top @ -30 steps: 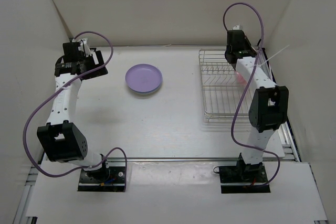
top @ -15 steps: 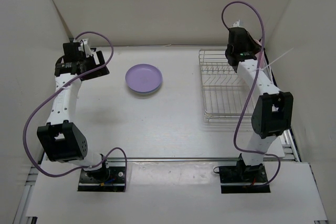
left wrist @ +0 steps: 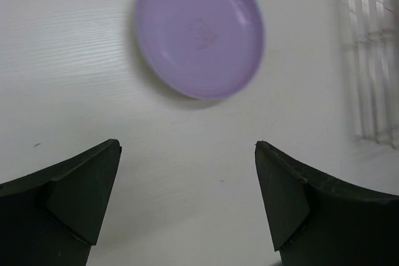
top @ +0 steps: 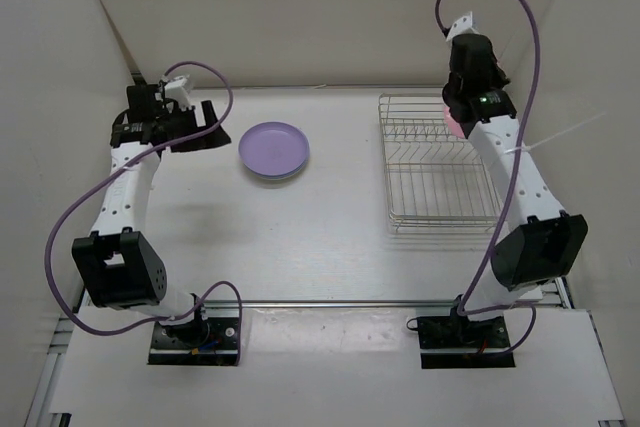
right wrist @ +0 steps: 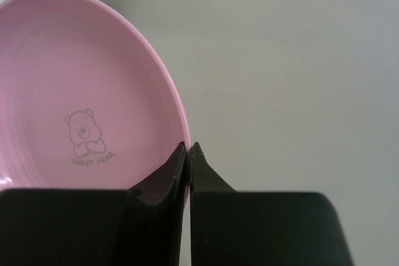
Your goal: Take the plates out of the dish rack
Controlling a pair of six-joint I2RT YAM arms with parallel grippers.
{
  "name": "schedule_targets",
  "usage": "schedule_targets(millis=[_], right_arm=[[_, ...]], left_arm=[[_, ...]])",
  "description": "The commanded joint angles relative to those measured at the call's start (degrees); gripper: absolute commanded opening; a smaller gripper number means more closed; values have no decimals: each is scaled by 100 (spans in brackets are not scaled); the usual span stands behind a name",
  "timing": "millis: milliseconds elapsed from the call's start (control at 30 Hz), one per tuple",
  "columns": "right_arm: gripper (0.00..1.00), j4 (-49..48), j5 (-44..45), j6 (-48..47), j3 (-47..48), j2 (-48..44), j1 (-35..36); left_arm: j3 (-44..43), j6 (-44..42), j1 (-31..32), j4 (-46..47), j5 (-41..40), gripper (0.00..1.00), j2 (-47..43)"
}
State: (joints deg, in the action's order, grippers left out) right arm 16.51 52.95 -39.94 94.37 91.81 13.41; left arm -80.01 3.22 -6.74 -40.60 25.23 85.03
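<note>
Top external: my right claw (top: 456,112) is pinched shut on the rim of the round pink plastic plate (top: 449,123). It holds the plate roughly upright over the far right corner of the silver-white wire dish rack (top: 440,182). Tight spot there. The white back wall (top: 330,17) is just behind and the right side wall (top: 600,67) is near. My right arm (top: 520,177) runs along the rack's right edge and its purple cable (top: 539,57) loops overhead. Right wrist: fingertips meet on the plate's right-hand rim. The plate's face, with a small bear print (right wrist: 84,132), is toward the camera, with plain white surface behind. Can't tell whether the plate's lower edge touches the dividers. Open room is to the left: bare white table (top: 340,217) between the rack and the round light purple plastic plate (top: 273,150). That plate lies flat, face up, left of centre toward the back, well apart from the rack. My left claw (top: 212,125) sits just left of it, jaws spread wide, holding nothing, not touching it. Left wrist: the purple plate is ahead of the fingers, with bare tabletop between the fingertips and its near rim. Rack wires are blurred at the right edge. My left arm (top: 125,192) runs close along the left wall (top: 60,97). Open tabletop lies between the purple plate and both bases.
</note>
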Motion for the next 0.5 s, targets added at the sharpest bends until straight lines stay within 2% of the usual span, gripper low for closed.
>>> schedule_targets(millis=[0, 33, 133, 300, 467], right_arm=[[0, 1792, -2184, 1743, 960, -541, 127], [0, 1898, -2532, 1892, 961, -672, 127], [0, 2154, -3558, 1894, 803, -814, 267], [0, 2390, -4860, 2017, 592, -937, 320], [0, 2497, -5801, 2070, 539, -937, 320]], left_arm=[[20, -418, 331, 307, 2219, 100, -163], [-49, -489, 436, 307, 2823, 100, -163], [-225, -542, 945, 464, 3486, 100, -13], [-612, -253, 2130, 929, 3155, 100, 215], [-1183, -7, 2774, 993, 2575, 100, 654]])
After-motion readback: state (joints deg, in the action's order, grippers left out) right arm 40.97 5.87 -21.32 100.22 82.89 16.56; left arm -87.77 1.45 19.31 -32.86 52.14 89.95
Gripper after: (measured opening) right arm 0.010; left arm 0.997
